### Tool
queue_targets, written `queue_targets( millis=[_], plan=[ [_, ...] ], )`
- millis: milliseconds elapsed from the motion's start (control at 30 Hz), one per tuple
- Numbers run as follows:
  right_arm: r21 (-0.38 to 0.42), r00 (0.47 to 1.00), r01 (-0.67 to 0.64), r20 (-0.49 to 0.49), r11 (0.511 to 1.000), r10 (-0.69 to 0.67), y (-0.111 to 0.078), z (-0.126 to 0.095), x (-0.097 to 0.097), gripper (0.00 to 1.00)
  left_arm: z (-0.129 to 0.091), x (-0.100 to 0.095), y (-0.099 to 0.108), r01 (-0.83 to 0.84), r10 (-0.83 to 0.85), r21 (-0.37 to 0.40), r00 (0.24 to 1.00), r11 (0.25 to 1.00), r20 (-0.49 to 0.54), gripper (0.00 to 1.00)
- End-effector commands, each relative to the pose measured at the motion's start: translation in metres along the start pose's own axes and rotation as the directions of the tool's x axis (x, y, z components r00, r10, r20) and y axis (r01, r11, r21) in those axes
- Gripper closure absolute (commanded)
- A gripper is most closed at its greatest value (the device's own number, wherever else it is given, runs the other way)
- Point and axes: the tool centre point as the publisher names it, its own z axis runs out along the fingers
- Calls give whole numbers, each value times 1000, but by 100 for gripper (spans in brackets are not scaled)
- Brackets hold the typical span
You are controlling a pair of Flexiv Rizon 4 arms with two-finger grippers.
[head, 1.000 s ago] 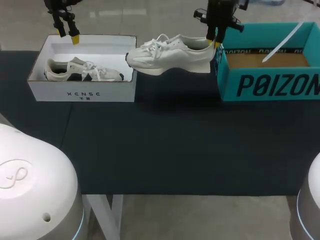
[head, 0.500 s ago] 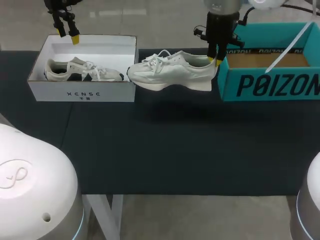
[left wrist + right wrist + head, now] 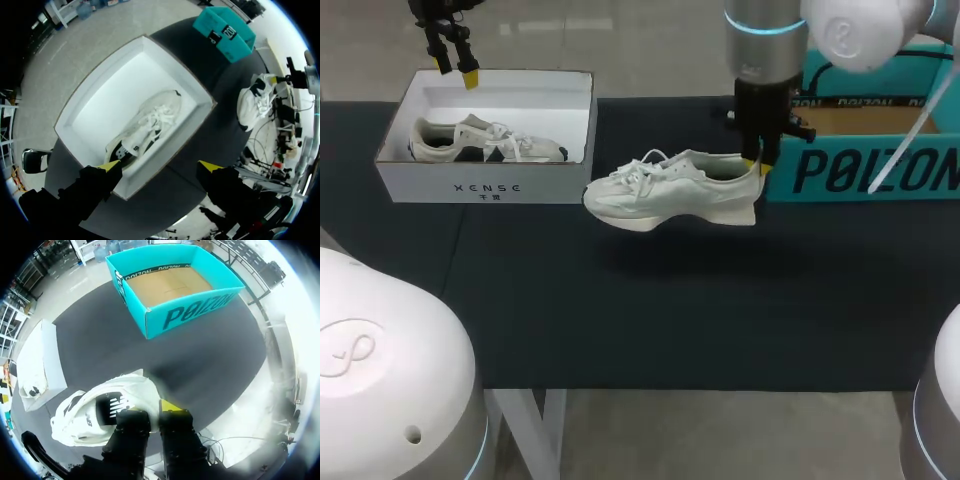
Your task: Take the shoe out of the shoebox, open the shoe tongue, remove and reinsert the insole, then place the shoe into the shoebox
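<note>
- Dark bench carries both boxes.
- Teal shoebox stands open at the right.
- White shoebox, left, holds a second shoe.
- White shoe hangs above the bench between them, its heel pinched by the right end effector.
- Left end effector is spread wide over the white shoebox.

The teal shoebox runs off the head view's side edge, one corner behind the right arm; the shoe covers part of the right gripper tips with its heel — the boxed shoe has its heel in sight below the left gripper.
</note>
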Motion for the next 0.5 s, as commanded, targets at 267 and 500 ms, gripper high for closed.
queue_targets(
  millis=[267,500],
  plan=[
    [49,999,44,-3,998,-44,-12,28,-23,100,-1,-1,-1,-1,1,-4,1000,1000,-2,0],
    [60,993,112,22,992,-113,-22,47,-37,100,-1,-1,-1,-1,1,-4,1000,1000,-2,0]
  ],
)
